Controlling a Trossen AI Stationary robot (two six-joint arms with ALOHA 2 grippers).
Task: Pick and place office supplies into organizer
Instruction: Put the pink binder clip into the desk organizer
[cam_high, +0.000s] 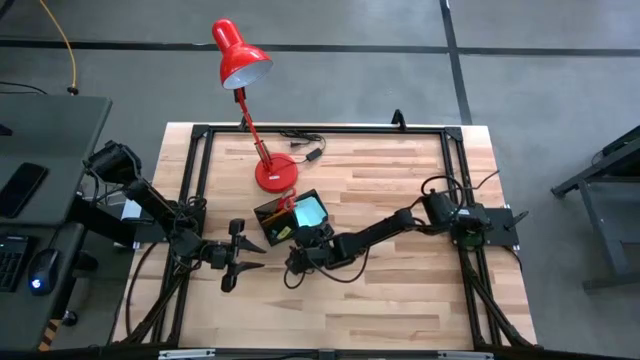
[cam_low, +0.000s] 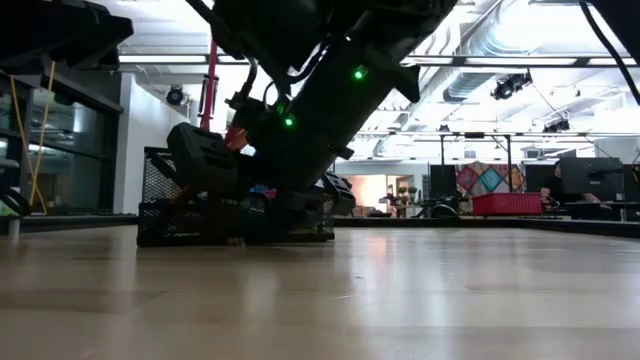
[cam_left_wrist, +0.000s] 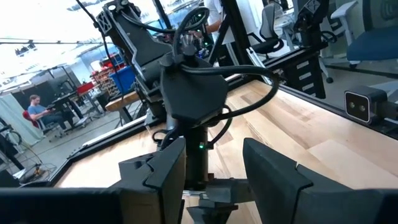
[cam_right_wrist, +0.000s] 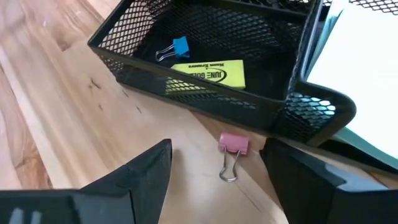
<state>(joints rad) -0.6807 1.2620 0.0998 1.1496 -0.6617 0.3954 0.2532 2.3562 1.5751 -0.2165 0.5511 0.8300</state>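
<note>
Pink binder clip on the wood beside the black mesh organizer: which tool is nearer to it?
Right. The right tool hangs open straddling the pink binder clip by the black mesh organizer. The left tool waits farther off, left of the organizer.

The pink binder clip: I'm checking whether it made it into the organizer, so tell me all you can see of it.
The pink binder clip is small, with a pink body and thin silver wire handles pointing away from the organizer. It lies flat on the wooden table, just outside the black mesh wall, not inside. It sits between the open fingers of the right gripper, which do not touch it.
</note>
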